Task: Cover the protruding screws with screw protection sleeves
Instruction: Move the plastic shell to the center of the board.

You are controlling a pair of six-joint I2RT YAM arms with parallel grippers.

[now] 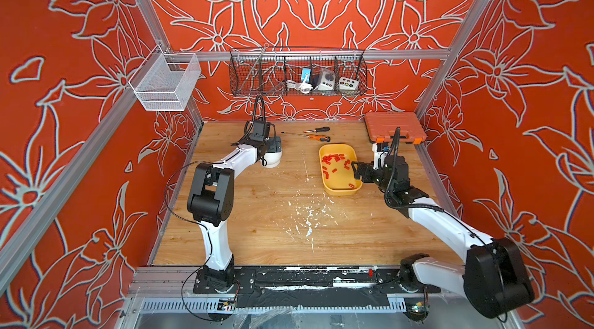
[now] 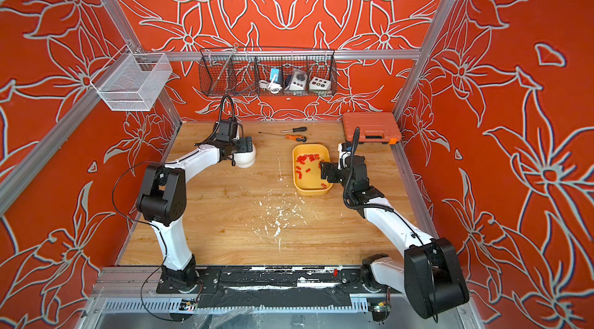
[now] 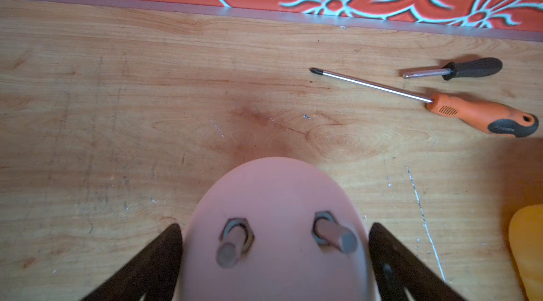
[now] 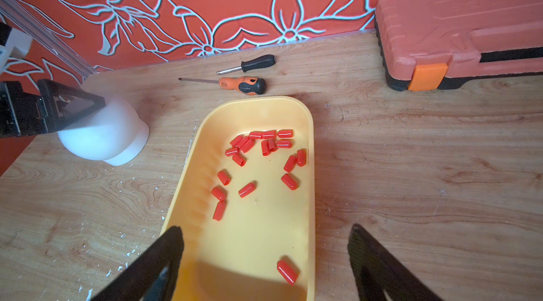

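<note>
The left arm stood up from its base at the near edge of the wooden surface [image 1: 273,215], bent sharply at the elbow, and its forearm reached toward the far left corner. The left gripper [image 3: 274,227] was released, with its jaws wide on both sides of the white dome [image 3: 273,190]; I could not tell if the fingers [image 3: 164,255] touched it. Two protruding screws [image 3: 232,243] stuck up from hexagonal nuts on the dome top, between the fingers, both bare. The right arm reached low from the near right corner toward the middle, with its wrist over the right rim of the yellow tray [image 4: 311,167]. The right gripper [image 4: 266,229] was also released and grasped nothing; it hung over the near end of the tray. The screw protection sleeves [image 4: 264,143] lay loose inside the tray, most of them at its far end, away from the fingertips, and one lay just below the gripper. Two screwdrivers [image 3: 482,114] lay near the far edge, and an orange tool case [image 1: 395,126] sat in the far right corner.
</note>
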